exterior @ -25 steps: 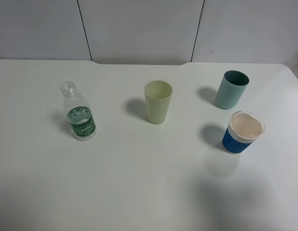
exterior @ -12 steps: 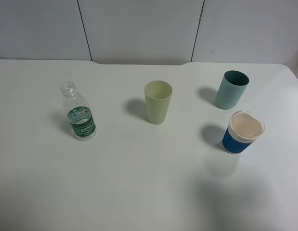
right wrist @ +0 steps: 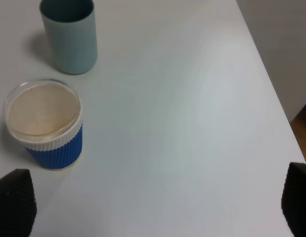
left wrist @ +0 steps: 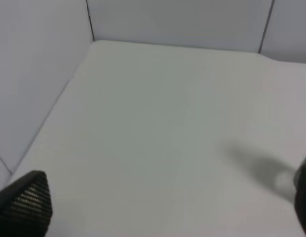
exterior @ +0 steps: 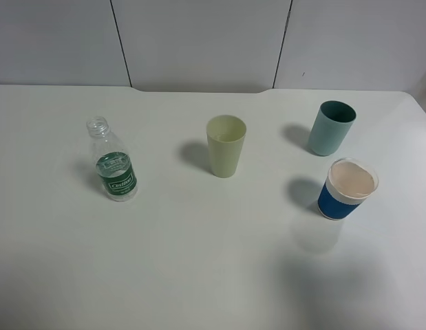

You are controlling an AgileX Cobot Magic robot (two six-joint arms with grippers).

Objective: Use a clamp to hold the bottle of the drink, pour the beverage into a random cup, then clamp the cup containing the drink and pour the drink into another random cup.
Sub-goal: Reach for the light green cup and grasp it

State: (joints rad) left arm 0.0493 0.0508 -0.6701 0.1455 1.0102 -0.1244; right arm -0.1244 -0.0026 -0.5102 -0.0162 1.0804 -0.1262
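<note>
One bottle (exterior: 113, 161), uncapped and upright, is set on the left part of the white table (exterior: 199, 275), well apart from the three cups. Its green label (exterior: 118, 180) carries white lettering in two places, too small to be read with certainty; no other writing is seen. The pale yellow-green cup (exterior: 226, 146) is placed near the middle. The teal tumbler (exterior: 331, 128) and the blue-banded white cup (exterior: 347, 189) are grouped near each other at the right. Over the last second nothing is seen to be moved: every vessel is found in the same place, and no arm is brought into the high view. The task is therefore judged not yet begun, with the bottle still to be grasped. The left gripper (left wrist: 162, 202) and the right gripper (right wrist: 156, 202) are both spread wide and empty, and are shown only at the edges of their wrist views.
</note>
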